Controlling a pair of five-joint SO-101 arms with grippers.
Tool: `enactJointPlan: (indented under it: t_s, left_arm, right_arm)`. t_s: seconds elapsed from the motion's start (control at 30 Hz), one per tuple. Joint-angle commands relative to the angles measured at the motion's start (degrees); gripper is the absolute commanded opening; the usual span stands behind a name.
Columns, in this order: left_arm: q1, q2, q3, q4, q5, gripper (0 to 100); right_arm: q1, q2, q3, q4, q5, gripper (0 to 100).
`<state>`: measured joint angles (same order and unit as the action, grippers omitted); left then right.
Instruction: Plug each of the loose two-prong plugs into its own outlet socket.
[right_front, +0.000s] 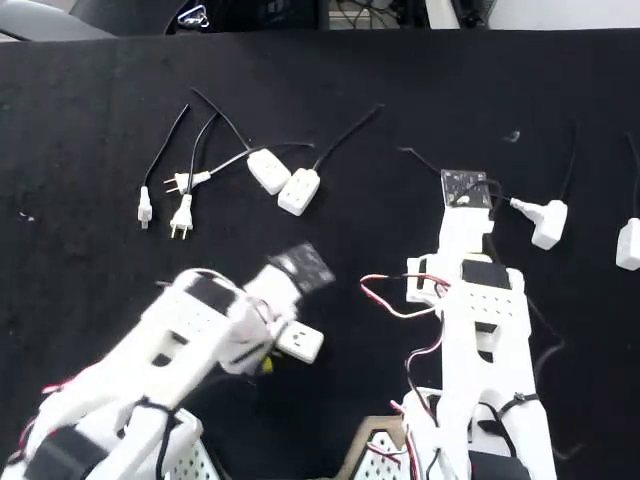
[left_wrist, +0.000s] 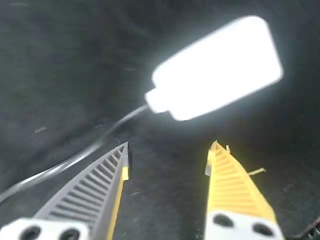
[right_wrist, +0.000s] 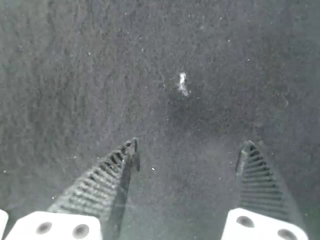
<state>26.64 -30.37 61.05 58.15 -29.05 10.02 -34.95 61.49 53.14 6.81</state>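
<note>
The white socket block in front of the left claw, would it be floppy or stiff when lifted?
The socket block looks like rigid plastic, so probably stiff and light. Its thin cord curves loosely, so it would likely trail and tug.

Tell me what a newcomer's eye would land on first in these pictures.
The bright white outlet socket lying just ahead of the open left claw grabs the eye first, stark against the black table. Next come the three loose plugs clustered at the far left of the table, with two more sockets lying side by side just to their right.
</note>
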Motion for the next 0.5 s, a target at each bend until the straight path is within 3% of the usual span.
enactJointPlan:
  t_s: [0.0, 0.2, 0.47]
  left_arm:
    - [4.62, 5.54, -4.44, -2.02, 0.97, 25]
    - [0.04, 15.65, -13.85, -7.65, 4.48, 25]
    - [-5.23, 22.33, -26.59, -7.30, 9.41, 25]
  right_arm:
    - [1.05, -0.57, -0.31, -0.88, -0.62, 28.9]
    - [1.05, -0.57, -0.31, -0.79, -0.53, 28.9]
    - [1.05, -0.57, -0.31, -0.79, -0.18, 28.9]
